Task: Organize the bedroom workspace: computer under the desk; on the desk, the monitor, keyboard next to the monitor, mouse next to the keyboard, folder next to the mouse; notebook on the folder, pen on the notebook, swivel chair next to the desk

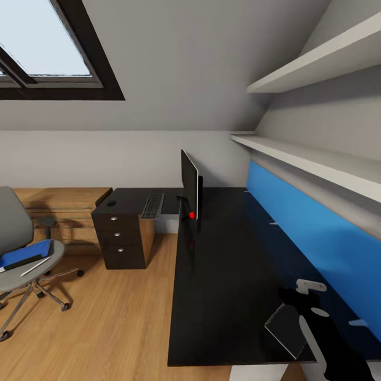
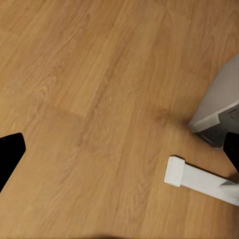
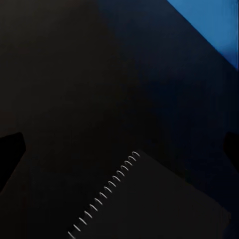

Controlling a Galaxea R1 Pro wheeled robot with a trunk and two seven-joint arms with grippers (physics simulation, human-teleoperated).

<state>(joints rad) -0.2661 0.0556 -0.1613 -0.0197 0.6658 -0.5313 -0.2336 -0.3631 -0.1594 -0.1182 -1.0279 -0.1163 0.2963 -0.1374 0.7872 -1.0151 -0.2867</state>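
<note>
Notebook lies flat on the black desk surface, near its front edge by the right hand, whose fingers sit spread wide, empty. Folder with pen sits on the swivel chair, well apart. Risk: stacking order slips, since the notebook reaches the surface before the folder; thin cover is hard to pinch. Left hand open over wood floor.

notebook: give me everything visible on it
The notebook is a small black rectangle with a pale wire spiral binding along one edge and a matte cover. It is closed and lies flat on the glossy black desk, at the near end close to the front edge, skewed to that edge. The right gripper is above it; contact can't be judged.
</note>
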